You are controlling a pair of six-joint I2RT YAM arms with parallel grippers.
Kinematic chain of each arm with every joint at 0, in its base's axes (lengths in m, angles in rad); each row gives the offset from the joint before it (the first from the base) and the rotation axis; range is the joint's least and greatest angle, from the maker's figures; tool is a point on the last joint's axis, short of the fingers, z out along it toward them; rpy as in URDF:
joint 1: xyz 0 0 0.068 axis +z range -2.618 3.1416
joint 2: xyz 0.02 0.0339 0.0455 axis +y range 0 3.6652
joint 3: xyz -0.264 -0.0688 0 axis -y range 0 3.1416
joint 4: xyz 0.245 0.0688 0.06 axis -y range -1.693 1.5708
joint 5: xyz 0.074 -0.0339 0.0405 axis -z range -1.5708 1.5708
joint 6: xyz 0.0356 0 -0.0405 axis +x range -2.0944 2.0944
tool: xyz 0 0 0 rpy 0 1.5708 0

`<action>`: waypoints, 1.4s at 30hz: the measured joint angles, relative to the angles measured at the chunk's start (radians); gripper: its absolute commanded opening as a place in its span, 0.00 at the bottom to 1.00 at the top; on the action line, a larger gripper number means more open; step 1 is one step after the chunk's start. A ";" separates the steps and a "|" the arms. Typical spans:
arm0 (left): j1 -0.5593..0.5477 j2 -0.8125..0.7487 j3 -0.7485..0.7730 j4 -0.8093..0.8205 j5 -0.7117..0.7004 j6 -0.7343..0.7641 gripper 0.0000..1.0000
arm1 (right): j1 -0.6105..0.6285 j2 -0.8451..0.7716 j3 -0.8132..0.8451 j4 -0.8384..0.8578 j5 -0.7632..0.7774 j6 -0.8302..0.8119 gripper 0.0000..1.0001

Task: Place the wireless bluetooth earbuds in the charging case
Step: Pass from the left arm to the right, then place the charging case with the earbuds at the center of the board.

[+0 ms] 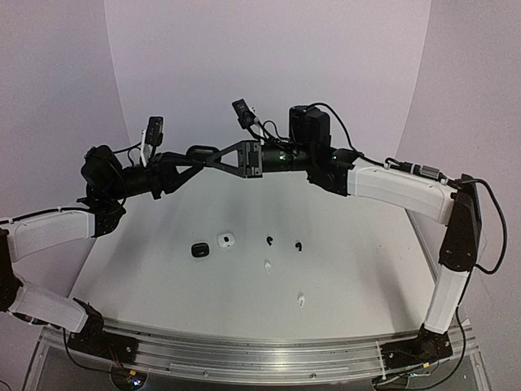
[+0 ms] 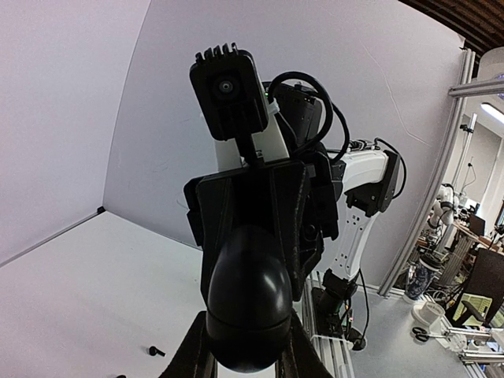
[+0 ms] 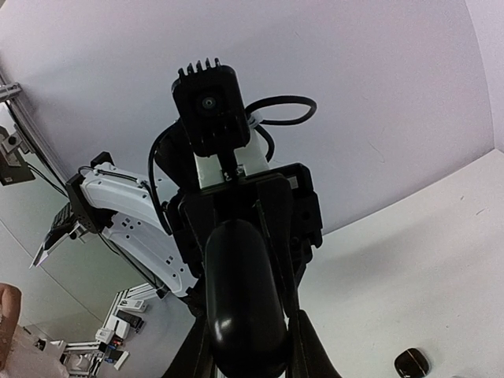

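Left pincer (image 2: 246,331) clasps smooth glossy ovoid case (image 2: 248,276)

1. I read this as a robotics lab: my white table (image 1: 366,277) sits inside a plain curved backdrop (image 1: 269,57), with an aluminium rail (image 1: 244,352) along its near edge.
2. Beyond it, the left wrist view shows aluminium framing (image 2: 476,87) and cluttered benches (image 2: 468,236).
3. A blurred white machine (image 2: 445,203) there may be another robot.

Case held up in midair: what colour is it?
The case is glossy black, clearest in the left wrist view.
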 measured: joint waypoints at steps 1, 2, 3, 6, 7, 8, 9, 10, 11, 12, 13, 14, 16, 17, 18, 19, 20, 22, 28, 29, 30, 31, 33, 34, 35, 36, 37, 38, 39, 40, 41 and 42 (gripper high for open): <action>0.000 0.000 0.000 0.000 0.000 0.000 0.03 | 0.000 0.000 0.000 0.000 0.000 -0.001 0.00; 0.000 0.000 0.000 0.000 -0.001 0.000 0.13 | 0.000 0.000 0.000 0.000 0.001 -0.002 0.00; 0.000 0.000 0.000 -0.002 -0.004 0.001 0.25 | 0.000 0.000 0.000 0.000 0.003 -0.004 0.00; -0.002 0.000 0.001 -0.023 -0.025 0.015 0.56 | -0.002 0.000 -0.002 0.000 0.014 -0.008 0.00; -0.004 0.000 0.001 -0.038 -0.039 0.028 0.62 | -0.005 0.000 -0.004 0.001 0.018 -0.007 0.00; -0.005 0.000 0.002 -0.061 -0.057 0.047 0.66 | -0.011 -0.002 -0.013 0.004 0.022 -0.004 0.00; -0.005 -0.001 0.002 -0.091 -0.080 0.077 0.70 | -0.016 -0.008 -0.028 0.007 0.025 0.001 0.00; -0.004 -0.003 0.002 -0.118 -0.100 0.092 0.73 | -0.025 -0.019 -0.051 0.009 0.025 0.005 0.00; -0.004 -0.006 0.002 -0.152 -0.128 0.118 0.75 | -0.040 -0.034 -0.083 0.008 0.027 0.013 0.00; -0.003 -0.009 0.002 -0.178 -0.146 0.139 0.77 | -0.065 -0.050 -0.116 0.004 0.028 0.025 0.00; -0.001 -0.014 0.002 -0.208 -0.175 0.158 0.77 | -0.093 -0.068 -0.153 0.001 0.028 0.035 0.00; 0.001 -0.021 0.002 -0.240 -0.204 0.179 0.77 | -0.129 -0.086 -0.188 -0.006 0.028 0.044 0.00; 0.003 -0.038 0.002 -0.302 -0.264 0.216 0.77 | -0.224 -0.120 -0.248 -0.055 0.025 0.051 0.00; 0.004 -0.045 0.002 -0.324 -0.286 0.232 0.77 | -0.281 -0.131 -0.266 -0.089 0.019 0.049 0.00; 0.005 -0.053 0.002 -0.346 -0.311 0.246 0.77 | -0.341 -0.138 -0.280 -0.133 0.017 0.042 0.00; 0.006 -0.058 0.000 -0.359 -0.327 0.258 0.77 | -0.395 -0.140 -0.287 -0.179 0.014 0.033 0.00; 0.007 -0.064 -0.001 -0.372 -0.343 0.268 0.77 | -0.450 -0.140 -0.292 -0.229 0.012 0.021 0.00; 0.009 -0.074 -0.008 -0.384 -0.359 0.284 0.76 | -0.549 -0.131 -0.299 -0.354 0.010 -0.018 0.00; 0.009 -0.087 -0.023 -0.406 -0.362 0.303 0.76 | -0.692 -0.002 -0.298 -0.624 0.003 -0.140 0.00; 0.009 -0.087 -0.025 -0.406 -0.362 0.306 0.76 | -0.706 0.028 -0.296 -0.651 0.003 -0.152 0.00; 0.009 -0.087 -0.027 -0.408 -0.361 0.309 0.76 | -0.723 0.065 -0.290 -0.683 0.003 -0.165 0.00; 0.009 -0.087 -0.027 -0.411 -0.361 0.311 0.76 | -0.735 0.103 -0.281 -0.711 0.004 -0.180 0.00; 0.009 -0.087 -0.027 -0.413 -0.360 0.314 0.76 | -0.758 0.189 -0.241 -0.769 0.009 -0.209 0.00; 0.009 -0.087 -0.027 -0.413 -0.360 0.316 0.76 | -0.768 0.226 -0.220 -0.789 0.012 -0.222 0.00; 0.009 -0.087 -0.027 -0.412 -0.360 0.317 0.75 | -0.775 0.257 -0.201 -0.811 0.015 -0.235 0.00; 0.009 -0.087 -0.027 -0.413 -0.360 0.317 0.75 | -0.780 0.281 -0.182 -0.832 0.016 -0.245 0.00; 0.009 -0.087 -0.027 -0.413 -0.359 0.318 0.75 | -0.785 0.301 -0.161 -0.847 0.007 -0.255 0.00; 0.009 -0.087 -0.027 -0.414 -0.359 0.318 0.75 | -0.787 0.316 -0.141 -0.856 0.002 -0.264 0.00; 0.009 -0.087 -0.027 -0.414 -0.359 0.319 0.75 | -0.791 0.326 -0.122 -0.864 0.002 -0.272 0.00; 0.009 -0.087 -0.027 -0.414 -0.359 0.319 0.75 | -0.795 0.336 -0.104 -0.871 0.003 -0.280 0.00; 0.010 -0.087 -0.027 -0.414 -0.359 0.319 0.75 | -0.798 0.346 -0.090 -0.875 0.002 -0.287 0.01; 0.009 -0.087 -0.027 -0.415 -0.359 0.320 0.75 | -0.802 0.354 -0.081 -0.878 -0.002 -0.293 0.03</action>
